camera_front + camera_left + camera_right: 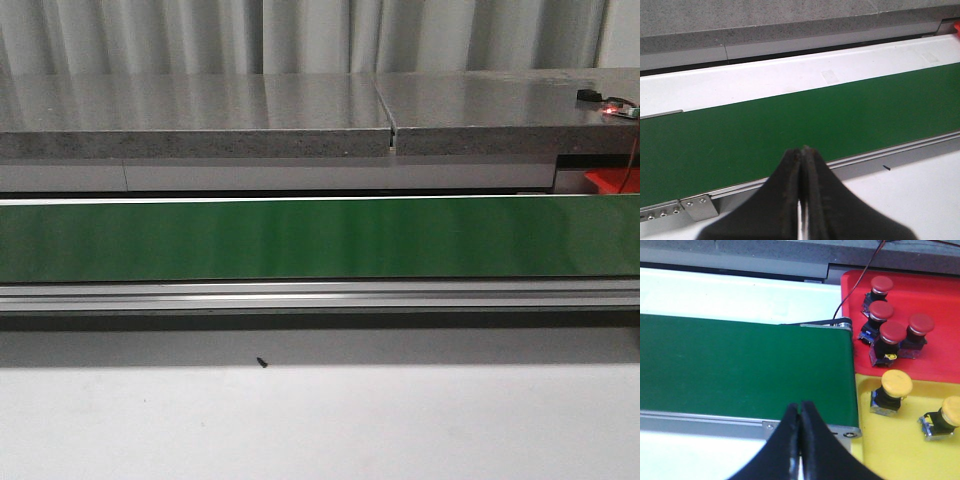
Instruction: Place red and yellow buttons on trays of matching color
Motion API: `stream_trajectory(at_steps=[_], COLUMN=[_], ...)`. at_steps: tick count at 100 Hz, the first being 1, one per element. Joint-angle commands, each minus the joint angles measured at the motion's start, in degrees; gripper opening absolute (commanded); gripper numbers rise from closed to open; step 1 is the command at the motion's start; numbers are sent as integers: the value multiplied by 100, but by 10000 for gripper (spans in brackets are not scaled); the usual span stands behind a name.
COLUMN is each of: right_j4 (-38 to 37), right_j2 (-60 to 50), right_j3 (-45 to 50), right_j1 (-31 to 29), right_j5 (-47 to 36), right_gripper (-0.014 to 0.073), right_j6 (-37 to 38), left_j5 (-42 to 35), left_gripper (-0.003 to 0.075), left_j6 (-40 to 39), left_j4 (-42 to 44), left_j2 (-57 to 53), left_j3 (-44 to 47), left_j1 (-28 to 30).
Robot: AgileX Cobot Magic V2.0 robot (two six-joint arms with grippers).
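Observation:
In the right wrist view a red tray (940, 295) holds several red buttons (892, 333), and next to it a yellow tray (900, 445) holds two yellow buttons (896, 382) (952, 411). Both trays sit just past the end of the green conveyor belt (740, 365). My right gripper (800, 405) is shut and empty over the belt's near rail. My left gripper (803, 150) is shut and empty above the near edge of the bare belt (790, 125). In the front view only a corner of the red tray (612, 180) shows, at the far right.
A grey stone-topped counter (300, 110) runs behind the belt, with a small lit device and red wire (615, 108) at its right end. A small dark speck (261, 362) lies on the white table in front of the belt's aluminium rail (320, 295).

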Motion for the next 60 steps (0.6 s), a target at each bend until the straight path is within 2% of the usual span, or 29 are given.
stream_trajectory(at_steps=[1,29,60], right_j4=[78,73,78], right_j2=[-233,-896,-944], right_j3=[66,374,374], right_j1=[-54,-119,-119], right_j5=[-475,-537,-542], right_gripper=[-67,-67,-67], right_j6=[-115,-103,-103], left_j5=[-369,-369,-369], left_gripper=[-20,-20,-20], left_j6=[-20,-20,-20], left_j4=[-130,-130,-130], left_j2=[24,24,24], left_j3=[-152,-152,-152], left_j1=[-47,-47,-47])
